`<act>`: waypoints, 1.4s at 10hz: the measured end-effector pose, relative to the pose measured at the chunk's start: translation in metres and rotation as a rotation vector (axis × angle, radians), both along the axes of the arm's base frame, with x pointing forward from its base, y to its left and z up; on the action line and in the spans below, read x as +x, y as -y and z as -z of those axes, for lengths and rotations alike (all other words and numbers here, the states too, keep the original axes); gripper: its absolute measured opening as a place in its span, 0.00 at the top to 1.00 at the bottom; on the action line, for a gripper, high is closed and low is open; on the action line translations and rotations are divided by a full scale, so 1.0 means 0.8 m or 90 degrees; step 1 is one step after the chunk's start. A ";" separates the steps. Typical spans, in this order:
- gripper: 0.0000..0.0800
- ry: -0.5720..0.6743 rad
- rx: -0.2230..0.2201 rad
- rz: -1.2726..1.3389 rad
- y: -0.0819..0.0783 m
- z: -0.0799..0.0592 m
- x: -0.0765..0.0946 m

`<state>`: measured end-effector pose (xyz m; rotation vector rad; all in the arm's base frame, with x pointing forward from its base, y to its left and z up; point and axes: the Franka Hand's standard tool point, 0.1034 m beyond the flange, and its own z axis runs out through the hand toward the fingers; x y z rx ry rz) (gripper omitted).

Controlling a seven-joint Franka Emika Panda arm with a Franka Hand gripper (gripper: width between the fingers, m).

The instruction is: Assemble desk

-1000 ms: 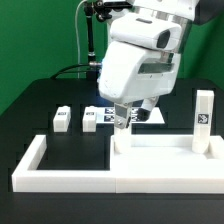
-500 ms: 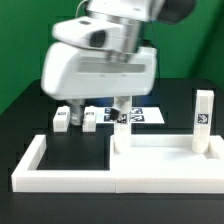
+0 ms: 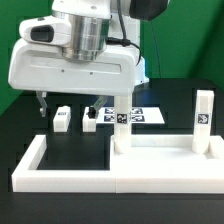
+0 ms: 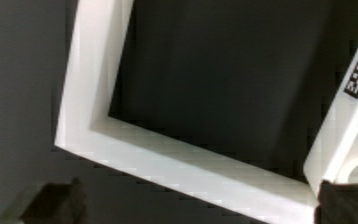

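The white desk tabletop [image 3: 160, 158] lies flat at the exterior view's right, inside the rail. One white leg [image 3: 204, 118] with a tag stands upright at its far right corner, and another leg [image 3: 120, 127] stands at its far left corner. Two loose legs [image 3: 62, 118] [image 3: 90, 120] lie on the black table behind. My gripper [image 3: 78, 100] hangs open and empty above the front rail, left of the tabletop. In the wrist view the gripper [image 4: 202, 200] has its dark fingertips [image 4: 59, 198] wide apart, over the rail corner, with a tagged white part [image 4: 357, 85] at the edge.
The long white U-shaped border rail [image 3: 32, 162] runs along the front and left; it also shows in the wrist view [image 4: 91, 100]. The marker board [image 3: 138, 116] lies flat behind the tabletop. The table surface is black.
My gripper has moved from the tabletop's far left leg to the exterior view's left. That leg stays standing upright, free of the fingers.
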<state>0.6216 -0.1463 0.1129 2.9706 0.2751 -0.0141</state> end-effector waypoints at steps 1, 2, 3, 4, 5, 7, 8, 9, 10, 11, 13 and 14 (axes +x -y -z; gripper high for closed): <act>0.19 0.006 0.035 0.085 0.009 0.006 -0.009; 0.19 0.005 0.074 0.166 0.033 0.013 -0.027; 0.19 0.000 0.079 0.192 0.052 0.018 -0.041; 0.19 0.000 0.105 0.245 0.063 0.024 -0.056; 0.19 -0.030 0.149 0.317 0.075 0.032 -0.080; 0.19 -0.061 0.162 0.344 0.075 0.035 -0.085; 0.19 -0.061 0.162 0.345 0.075 0.035 -0.085; 0.19 -0.067 0.164 0.346 0.075 0.037 -0.087; 0.19 -0.097 0.174 0.355 0.072 0.038 -0.096; 0.19 -0.097 0.174 0.355 0.072 0.038 -0.096; 0.19 -0.097 0.174 0.355 0.072 0.038 -0.096; 0.19 -0.097 0.174 0.355 0.072 0.038 -0.096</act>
